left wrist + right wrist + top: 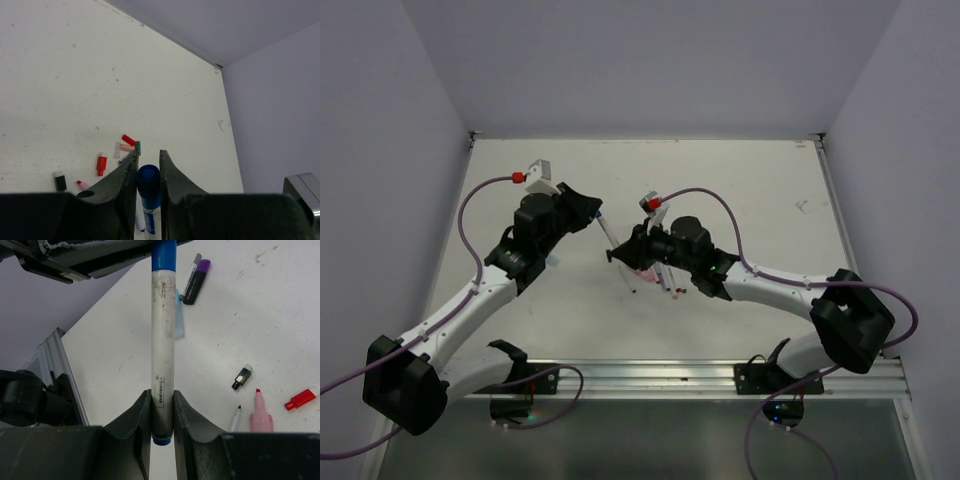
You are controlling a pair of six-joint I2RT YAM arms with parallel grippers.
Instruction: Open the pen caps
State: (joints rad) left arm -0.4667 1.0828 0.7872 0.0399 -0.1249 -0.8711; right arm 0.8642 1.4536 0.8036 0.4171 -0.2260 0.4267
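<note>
A white pen (163, 340) with a blue cap (164, 255) is held in the air between my two grippers. My left gripper (148, 154) is shut on the blue cap (148, 182), which sits on the barrel. My right gripper (162, 395) is shut on the barrel's rear end. In the top view the pen (608, 234) spans from the left gripper (598, 216) to the right gripper (620, 254). Loose caps lie on the table: two red (129, 140) (101, 163), a green (138, 147) and a black (60, 182).
A purple highlighter (196, 282), a black cap (242, 377), an uncapped pink highlighter (261, 412), a red cap (300, 399) and an uncapped slim pen (235, 419) lie on the white table (740, 190). Pens cluster under the right gripper (657, 277). Walls enclose three sides.
</note>
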